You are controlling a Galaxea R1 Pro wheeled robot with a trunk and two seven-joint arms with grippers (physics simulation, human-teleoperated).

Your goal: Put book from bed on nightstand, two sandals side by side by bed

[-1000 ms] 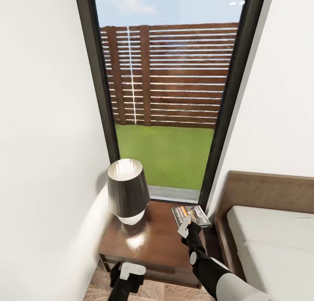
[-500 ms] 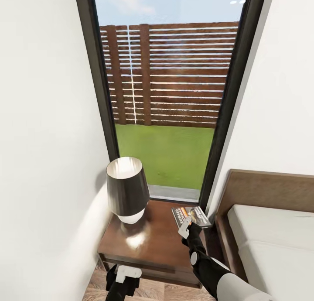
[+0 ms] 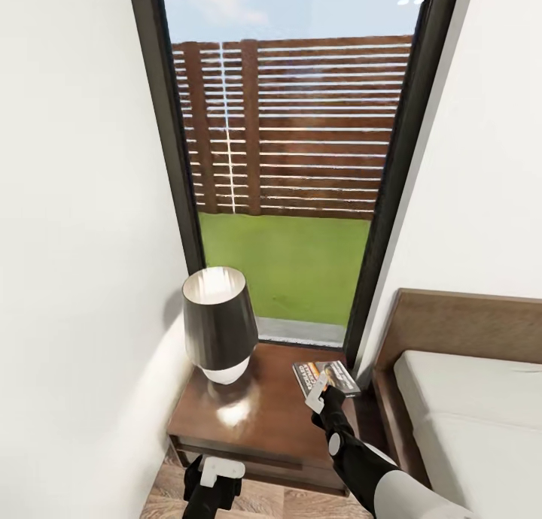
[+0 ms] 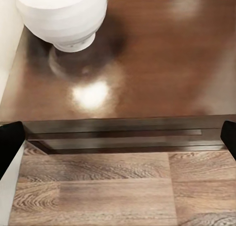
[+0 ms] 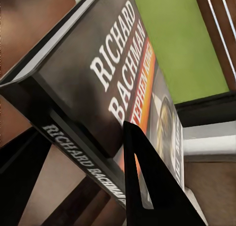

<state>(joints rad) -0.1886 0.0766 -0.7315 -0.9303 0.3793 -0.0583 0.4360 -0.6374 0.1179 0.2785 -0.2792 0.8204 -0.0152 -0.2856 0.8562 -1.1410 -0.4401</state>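
A tall dark-framed window shows a brown slatted fence over grass. The bed fills the lower right, its headboard against the white wall. Beside it, below the window, stands the nightstand, a dark-shaded lamp at its far left corner. The book sits at the nightstand's far right corner, pinched by the right hand; the wrist view shows a finger across its cover. The left hand hangs spread over the floor at the nightstand's front edge.
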